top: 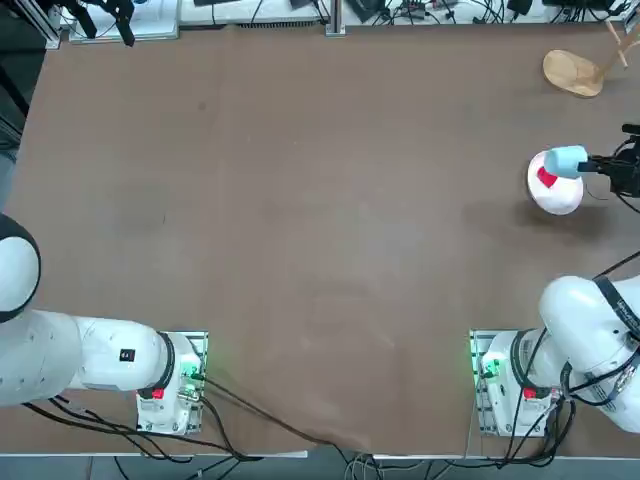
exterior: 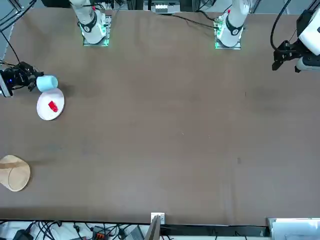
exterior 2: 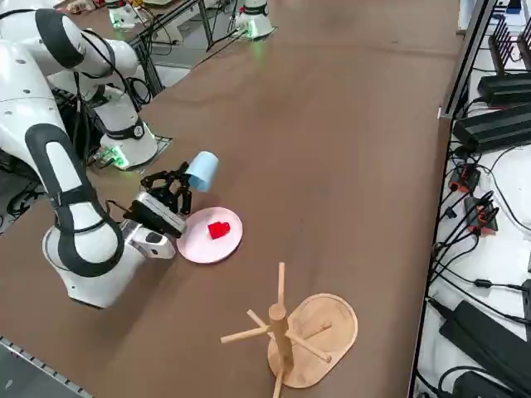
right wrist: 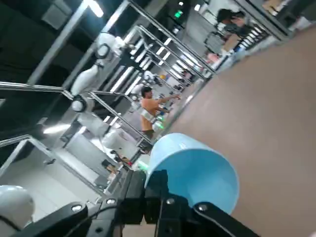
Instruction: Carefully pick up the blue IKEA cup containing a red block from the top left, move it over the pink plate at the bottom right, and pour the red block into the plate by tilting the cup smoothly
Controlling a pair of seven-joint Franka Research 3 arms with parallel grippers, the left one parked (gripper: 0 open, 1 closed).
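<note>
Block (exterior 2: 218, 230) on plate (exterior 2: 199, 245) (cup (exterior 2: 202, 170) above)

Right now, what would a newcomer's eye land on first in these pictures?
The tiny bright red cube lying on the small round pale pink plate, near the table's edge on the robot's right. Just above the plate, the right claw is shut on the small light-blue plastic tumbler, tipped on its side. Further along that edge stands a tan wooden peg stand on an oval base.
</note>
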